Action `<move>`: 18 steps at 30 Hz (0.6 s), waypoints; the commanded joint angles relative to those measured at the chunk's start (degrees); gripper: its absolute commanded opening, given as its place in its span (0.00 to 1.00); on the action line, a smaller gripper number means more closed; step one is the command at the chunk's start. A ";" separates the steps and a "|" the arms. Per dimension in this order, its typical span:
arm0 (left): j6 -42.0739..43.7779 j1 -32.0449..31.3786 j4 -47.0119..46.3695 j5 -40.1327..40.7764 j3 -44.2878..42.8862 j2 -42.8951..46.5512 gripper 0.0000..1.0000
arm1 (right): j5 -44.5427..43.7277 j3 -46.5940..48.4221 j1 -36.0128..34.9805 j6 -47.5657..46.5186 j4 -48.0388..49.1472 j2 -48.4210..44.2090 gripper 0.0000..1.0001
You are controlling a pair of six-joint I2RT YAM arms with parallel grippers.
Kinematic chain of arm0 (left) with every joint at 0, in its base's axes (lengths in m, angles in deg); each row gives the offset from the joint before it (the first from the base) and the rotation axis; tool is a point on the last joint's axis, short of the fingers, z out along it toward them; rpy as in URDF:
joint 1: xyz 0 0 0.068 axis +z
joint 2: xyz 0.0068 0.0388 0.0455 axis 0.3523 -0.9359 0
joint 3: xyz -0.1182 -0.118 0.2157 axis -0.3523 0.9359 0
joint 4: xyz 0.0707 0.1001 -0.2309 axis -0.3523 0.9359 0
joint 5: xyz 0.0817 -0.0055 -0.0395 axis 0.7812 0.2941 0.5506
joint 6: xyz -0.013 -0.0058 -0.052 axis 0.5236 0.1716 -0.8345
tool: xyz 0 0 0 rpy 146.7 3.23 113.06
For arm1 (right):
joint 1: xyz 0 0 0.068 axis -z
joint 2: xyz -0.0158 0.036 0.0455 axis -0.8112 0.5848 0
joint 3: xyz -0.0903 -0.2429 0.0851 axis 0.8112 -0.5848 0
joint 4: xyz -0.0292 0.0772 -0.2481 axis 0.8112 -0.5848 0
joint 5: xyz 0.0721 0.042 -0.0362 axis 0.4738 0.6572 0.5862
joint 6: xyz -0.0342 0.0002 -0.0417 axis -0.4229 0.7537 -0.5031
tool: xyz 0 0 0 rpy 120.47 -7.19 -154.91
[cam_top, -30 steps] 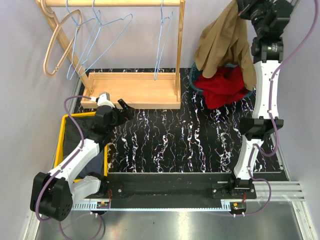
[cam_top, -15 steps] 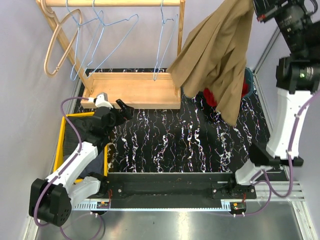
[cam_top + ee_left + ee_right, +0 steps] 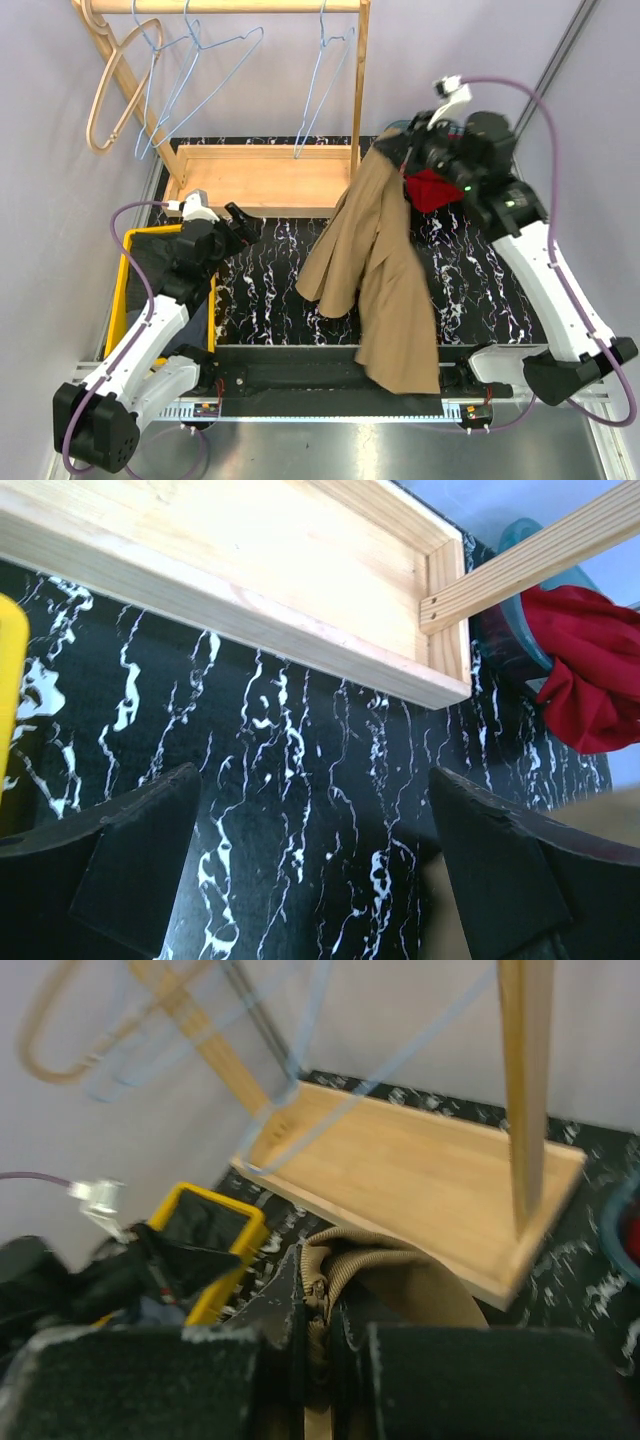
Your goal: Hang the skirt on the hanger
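1. The right gripper has its jaws pinching the tan fabric skirt at one waistband point. The skirt dangles over the black marbled tabletop, from its middle to its near edge, and may slip free.
2. The left gripper, jaws spread and empty by the left edge, gives no support, so loose cloth may snag the wooden rack.

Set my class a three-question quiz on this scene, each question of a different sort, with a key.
1. True or false: the left fingers are shut on the skirt.
2. What grips the skirt? A left fingers; B right fingers; C nothing.
3. Name the colour of the cloth in the basket.
Key: 1 false, they stand open and empty; 2 B; 3 red.
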 commanded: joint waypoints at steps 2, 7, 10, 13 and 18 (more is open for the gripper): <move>1.04 -0.17 3.14 2.21 -1.86 1.15 0.99 | -18.69 -5.17 -6.55 -6.74 7.44 -2.99 0.00; 1.39 -0.17 5.17 3.00 -3.18 1.41 0.99 | -22.93 -8.60 -11.38 -8.60 10.79 -1.32 0.00; 1.56 -0.17 5.87 3.09 -3.79 1.59 0.99 | -26.08 -13.70 -15.42 -8.25 14.30 -1.14 0.00; 1.74 -0.25 6.66 2.57 -4.32 1.59 0.99 | -30.22 -19.67 -20.69 -5.44 16.77 -0.62 0.00; 1.74 -0.25 8.24 2.04 -4.67 1.06 0.99 | -33.38 -31.19 -31.13 5.45 20.19 5.88 0.01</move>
